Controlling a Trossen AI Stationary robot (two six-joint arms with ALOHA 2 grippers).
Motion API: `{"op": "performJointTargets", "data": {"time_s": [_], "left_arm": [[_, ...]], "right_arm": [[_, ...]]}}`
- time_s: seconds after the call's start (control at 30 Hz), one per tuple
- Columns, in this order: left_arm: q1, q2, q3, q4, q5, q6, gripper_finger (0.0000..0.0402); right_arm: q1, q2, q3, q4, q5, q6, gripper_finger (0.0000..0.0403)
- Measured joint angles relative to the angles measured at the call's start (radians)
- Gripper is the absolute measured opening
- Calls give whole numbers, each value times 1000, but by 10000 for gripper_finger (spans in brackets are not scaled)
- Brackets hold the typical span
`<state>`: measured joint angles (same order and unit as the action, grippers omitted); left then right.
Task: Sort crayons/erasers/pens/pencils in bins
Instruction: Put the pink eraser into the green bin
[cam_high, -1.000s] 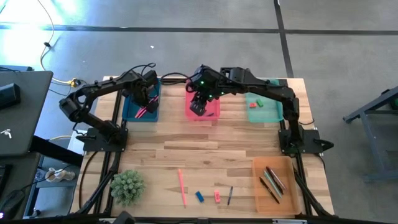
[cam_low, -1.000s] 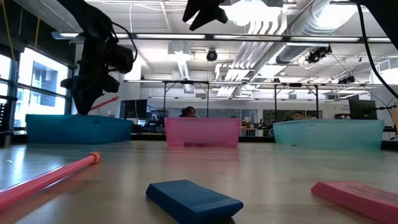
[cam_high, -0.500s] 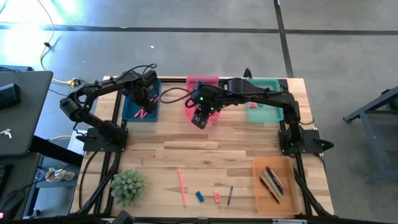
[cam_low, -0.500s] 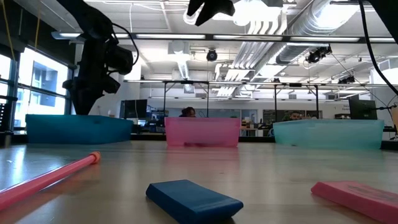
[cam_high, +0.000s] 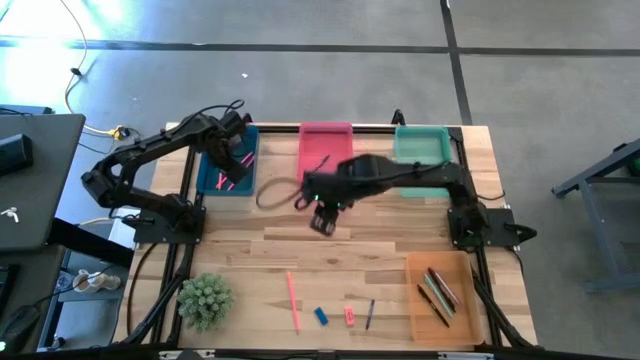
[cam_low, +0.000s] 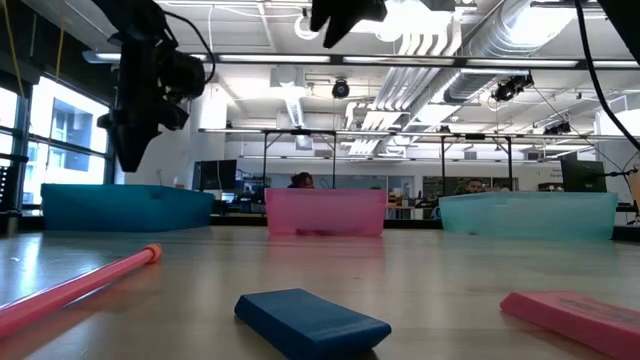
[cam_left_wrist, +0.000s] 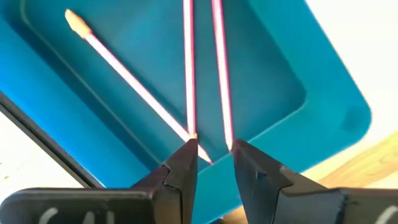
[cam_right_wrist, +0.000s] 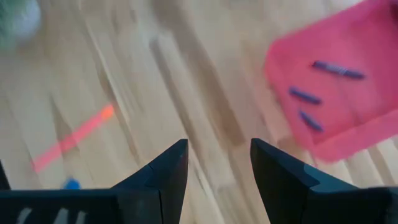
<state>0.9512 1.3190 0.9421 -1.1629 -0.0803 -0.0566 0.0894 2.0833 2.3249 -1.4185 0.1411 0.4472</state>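
Now your left gripper (cam_left_wrist: 211, 155) hangs over the dark blue plastic bin (cam_high: 213, 180), jaws slightly apart, empty. Your right gripper (cam_high: 322, 222) hovers near the pink plastic bin (cam_high: 326, 137), jaws apart.

Pink bin (cam_right_wrist: 336, 93) cut off at edge — wooden table (cam_right_wrist: 155, 93) blurred

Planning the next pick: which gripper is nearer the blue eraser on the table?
Right. The right gripper hangs over mid-table, up-table of the blue eraser; the left gripper is over the dark blue bin at the far edge.
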Motion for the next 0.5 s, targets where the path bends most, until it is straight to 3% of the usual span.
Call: {"op": "performJointTargets", "data": {"time_s": [0.5], "left_arm": [[-164,-110,111,18,51,-58,90]], "right_arm": [[144,112,0,-131,-29,174,167]]}}
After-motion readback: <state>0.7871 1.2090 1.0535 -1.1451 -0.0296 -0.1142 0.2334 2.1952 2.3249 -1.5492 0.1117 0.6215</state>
